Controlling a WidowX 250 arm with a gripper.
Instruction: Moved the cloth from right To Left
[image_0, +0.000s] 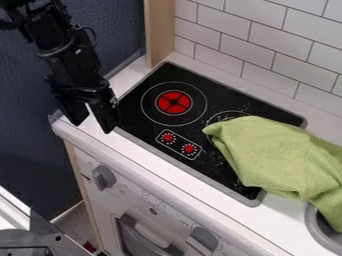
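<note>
On the right part of the black stove (217, 172) lies the green cloth (274, 155), loosely folded, with one end reaching over the sink (311, 225). Well apart from it, near the stove's left corner, is the gripper (92, 127), its fingers released and holding nothing. To grasp well, it should come above a raised fold, close on enough fabric, and lift high before going left, so no edge catches the red knobs (189, 148).

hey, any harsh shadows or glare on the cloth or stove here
Camera view: soft shading in the green cloth's folds, no harsh shadow across it; pale specks on the black stovetop near the cloth, reflections or marks, I can't tell which.
</note>
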